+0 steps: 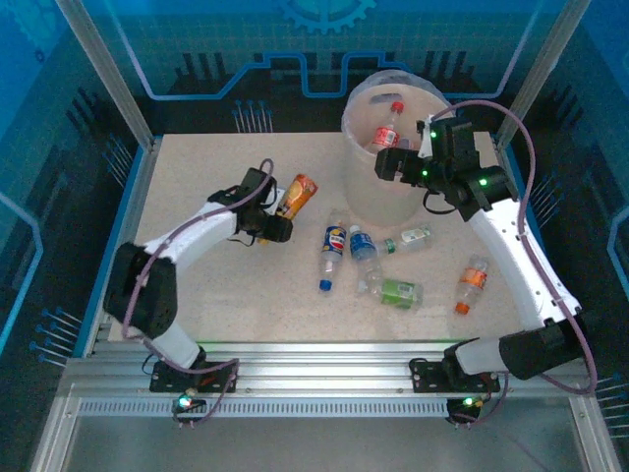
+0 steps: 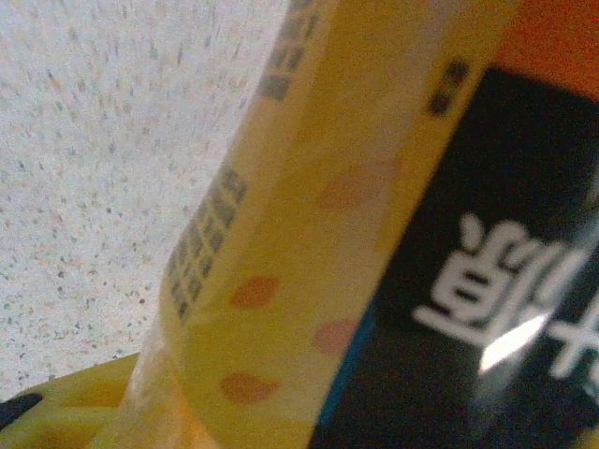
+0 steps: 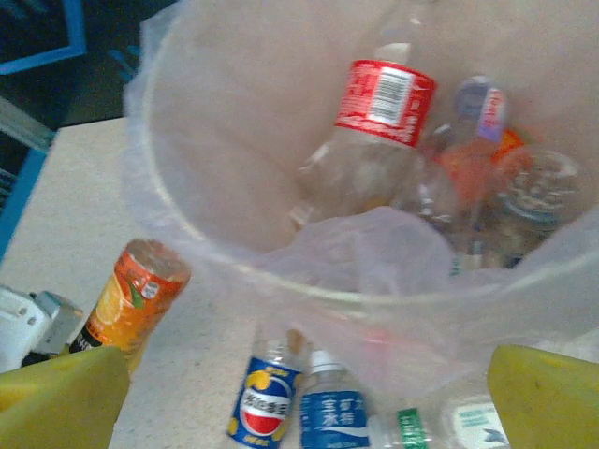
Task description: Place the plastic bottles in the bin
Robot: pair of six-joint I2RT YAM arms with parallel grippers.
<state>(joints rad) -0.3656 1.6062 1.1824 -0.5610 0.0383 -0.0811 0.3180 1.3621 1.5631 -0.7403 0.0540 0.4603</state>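
Left of the table's centre, the left gripper is clamped on an orange-label bottle, which sits tilted between its fingers, the label close up against the left wrist camera. Over to the right, the right gripper hangs at the rim of the bin, fingers spread wide with nothing between them. A red-label bottle lies inside the bin among others, and five loose bottles lie on the table in front of it.
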